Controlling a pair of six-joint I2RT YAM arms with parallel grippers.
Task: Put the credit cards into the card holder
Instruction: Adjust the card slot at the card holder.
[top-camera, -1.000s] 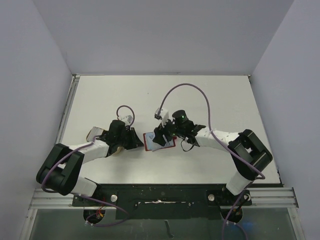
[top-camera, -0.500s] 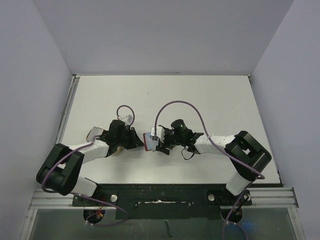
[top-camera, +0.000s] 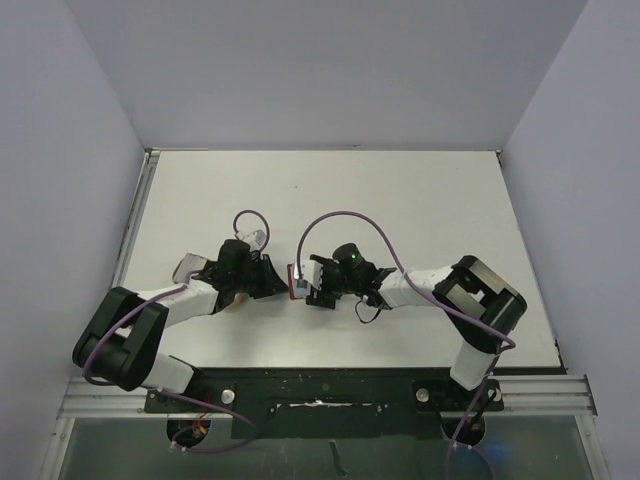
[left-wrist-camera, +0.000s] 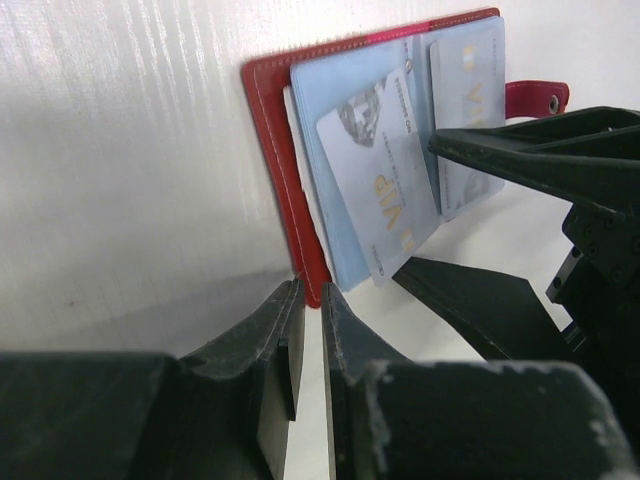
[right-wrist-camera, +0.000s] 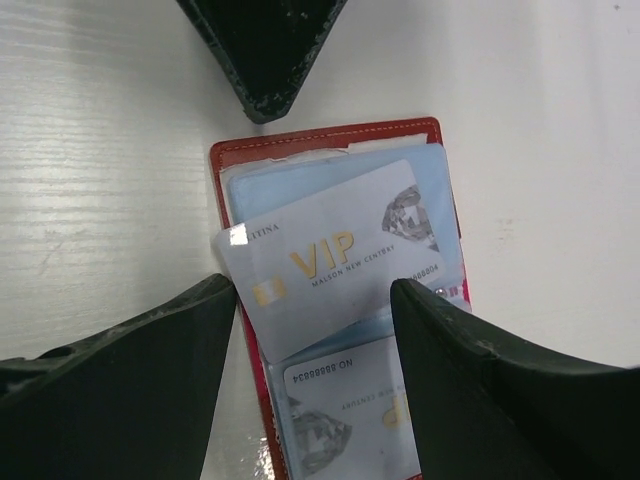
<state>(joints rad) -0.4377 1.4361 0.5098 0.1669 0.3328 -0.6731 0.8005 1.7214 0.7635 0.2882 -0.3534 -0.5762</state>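
Right wrist view: the right end effector (right-wrist-camera: 312, 292) is standing released, its two fingers flanking a pale grey VIP card (right-wrist-camera: 330, 255). That card is lying tilted on the open red card holder (right-wrist-camera: 228, 165). A second card (right-wrist-camera: 345, 410) is sitting lower in the holder. Left wrist view: the left end effector (left-wrist-camera: 310, 325) is clenching the near red edge of the card holder, which is resting on the white table (left-wrist-camera: 130, 150). Top external view: both end effectors are meeting at the holder.
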